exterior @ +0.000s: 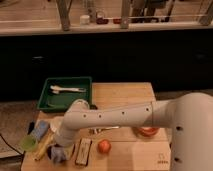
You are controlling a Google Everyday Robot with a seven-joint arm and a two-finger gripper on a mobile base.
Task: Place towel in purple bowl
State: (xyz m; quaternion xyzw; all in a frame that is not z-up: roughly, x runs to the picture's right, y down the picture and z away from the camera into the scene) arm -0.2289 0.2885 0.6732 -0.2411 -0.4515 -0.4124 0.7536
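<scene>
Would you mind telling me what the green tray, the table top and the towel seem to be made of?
Green tray: probably plastic, with even colour and a moulded rim. Table top: looks wooden, pale tan, with a seam showing. Towel: soft cloth, bunched, pale grey-blue, beneath the pincer at the table's near left corner.

Gripper (62,145) positioned low at the front-left of the table (125,95), directly over towel (56,154); tomato (104,146) to the right, green tray (70,103) behind
</scene>
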